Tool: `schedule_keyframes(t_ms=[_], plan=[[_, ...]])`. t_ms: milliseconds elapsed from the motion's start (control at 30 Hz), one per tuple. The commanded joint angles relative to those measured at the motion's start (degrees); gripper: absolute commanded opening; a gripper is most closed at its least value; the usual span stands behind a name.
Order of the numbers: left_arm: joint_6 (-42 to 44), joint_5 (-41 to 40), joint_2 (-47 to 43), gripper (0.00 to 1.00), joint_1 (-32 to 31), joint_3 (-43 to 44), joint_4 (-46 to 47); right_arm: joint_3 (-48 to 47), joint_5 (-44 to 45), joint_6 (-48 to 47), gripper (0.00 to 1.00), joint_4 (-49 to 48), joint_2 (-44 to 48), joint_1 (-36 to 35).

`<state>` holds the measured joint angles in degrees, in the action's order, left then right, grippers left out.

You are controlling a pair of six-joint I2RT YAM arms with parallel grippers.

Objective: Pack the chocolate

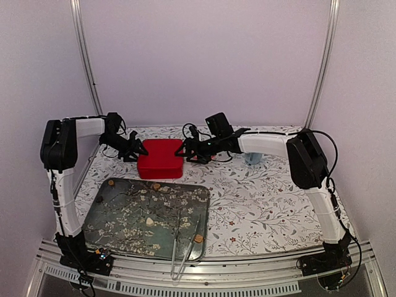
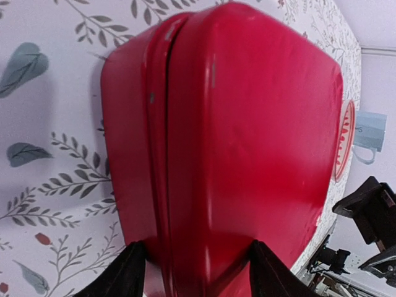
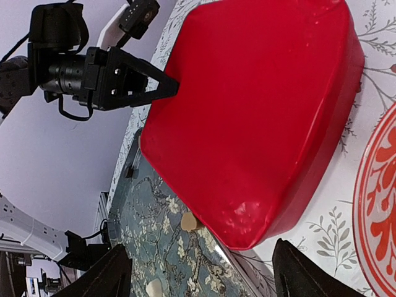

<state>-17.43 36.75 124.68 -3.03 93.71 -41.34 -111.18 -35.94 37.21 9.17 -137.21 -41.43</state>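
Apparently to keep it closed, the left claw [image 2: 197, 250] closes in on the red box [image 1: 160, 158] at its left end. The right claw [image 3: 201, 249] hangs spread at the box's right end. Loose chocolate [image 1: 156, 185] lies on the tray [image 1: 117, 213] before the box, near the tongs [image 1: 182, 253]. A patterned bowl [image 3: 377, 204] crowds the box's right side.

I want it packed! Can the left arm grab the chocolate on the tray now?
Probably not yet: the left gripper is closing in on the red box. Once it is free, the chocolate lies uncovered on the tray.
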Motion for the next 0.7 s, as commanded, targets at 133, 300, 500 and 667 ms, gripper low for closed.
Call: schedule_keyframes(t_ms=[133,300,500,667], plan=[[-2.73,0.9,2.39,0.57,-5.74,0.56,2.85,0.96,5.68,-3.04,0.77,4.15,5.45,0.38],[-3.24,1.11,3.32,0.57,-6.9,1.88,2.85,1.4,9.05,-3.62,0.74,5.86,6.28,0.46],[-3.53,1.27,3.68,0.56,-7.42,2.59,2.85,1.4,16.26,-4.31,0.68,9.71,6.79,1.17],[-3.55,1.81,4.69,0.55,-8.15,3.94,2.85,1.14,15.59,-4.88,0.68,9.88,6.33,1.71]])
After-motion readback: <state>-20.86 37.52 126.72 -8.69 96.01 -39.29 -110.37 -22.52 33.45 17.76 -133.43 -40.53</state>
